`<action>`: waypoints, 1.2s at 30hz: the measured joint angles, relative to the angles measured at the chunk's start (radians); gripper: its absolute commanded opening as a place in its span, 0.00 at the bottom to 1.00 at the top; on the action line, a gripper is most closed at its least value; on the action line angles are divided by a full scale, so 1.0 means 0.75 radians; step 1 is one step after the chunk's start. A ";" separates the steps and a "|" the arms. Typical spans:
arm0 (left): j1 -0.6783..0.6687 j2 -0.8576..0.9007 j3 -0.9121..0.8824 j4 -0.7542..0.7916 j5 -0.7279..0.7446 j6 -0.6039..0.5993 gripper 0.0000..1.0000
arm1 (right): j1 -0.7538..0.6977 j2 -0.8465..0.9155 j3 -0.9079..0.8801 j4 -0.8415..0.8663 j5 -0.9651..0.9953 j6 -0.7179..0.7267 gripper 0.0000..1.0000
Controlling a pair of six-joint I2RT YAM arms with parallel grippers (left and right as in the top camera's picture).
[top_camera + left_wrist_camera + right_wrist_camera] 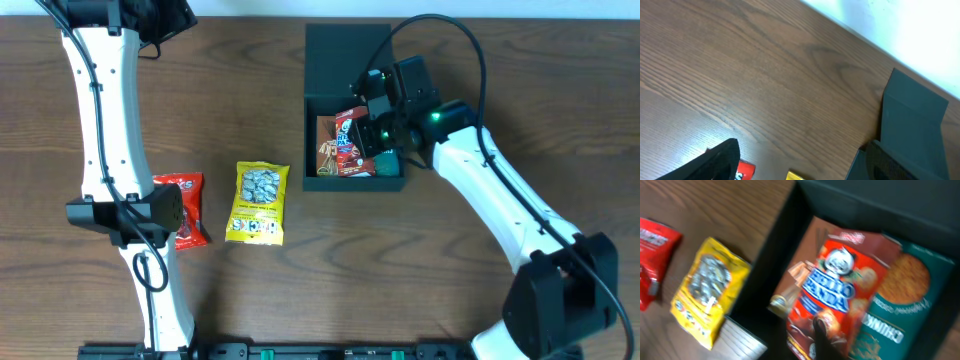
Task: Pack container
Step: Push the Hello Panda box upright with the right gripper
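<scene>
Right gripper (821, 332) jaws together, empty, just over red cardboard snack box (840, 290) inside dark charcoal-teal square cardboard container (345, 50), upper centre-right of overhead frame on brown wooden worktop (450, 300). Left gripper (800, 169) spread apart, empty, upper left.

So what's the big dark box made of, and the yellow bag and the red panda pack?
The container looks like cardboard with a dull matte finish: flat stiff walls, a folded flap lid, no shine. The yellow bag seems to be thin glossy plastic film, crinkled and a bit puffy. The red panda pack is probably thin cardboard, since it has flat faces and straight edges, though the picture is blurry.
</scene>
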 measured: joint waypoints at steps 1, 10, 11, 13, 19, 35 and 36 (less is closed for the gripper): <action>0.000 0.000 0.000 0.003 0.000 0.002 0.84 | 0.015 0.000 0.000 0.018 0.002 0.004 0.02; 0.000 0.000 0.000 0.003 0.000 0.012 0.84 | 0.066 0.111 0.000 0.016 0.088 0.046 0.01; 0.000 0.000 0.000 0.003 0.000 0.012 0.84 | 0.066 0.142 0.000 0.016 0.087 0.051 0.01; 0.000 0.000 0.000 0.003 0.000 0.013 0.84 | 0.066 0.166 0.000 0.017 0.086 0.056 0.02; -0.008 0.000 0.000 0.002 0.000 0.018 0.84 | 0.066 0.174 0.000 0.005 0.134 0.060 0.01; -0.097 0.000 0.000 0.003 0.017 0.035 0.84 | -0.030 0.173 0.006 -0.078 0.242 0.058 0.01; -0.109 0.000 0.000 0.003 0.026 0.037 0.84 | -0.037 0.173 0.007 -0.080 0.242 0.058 0.01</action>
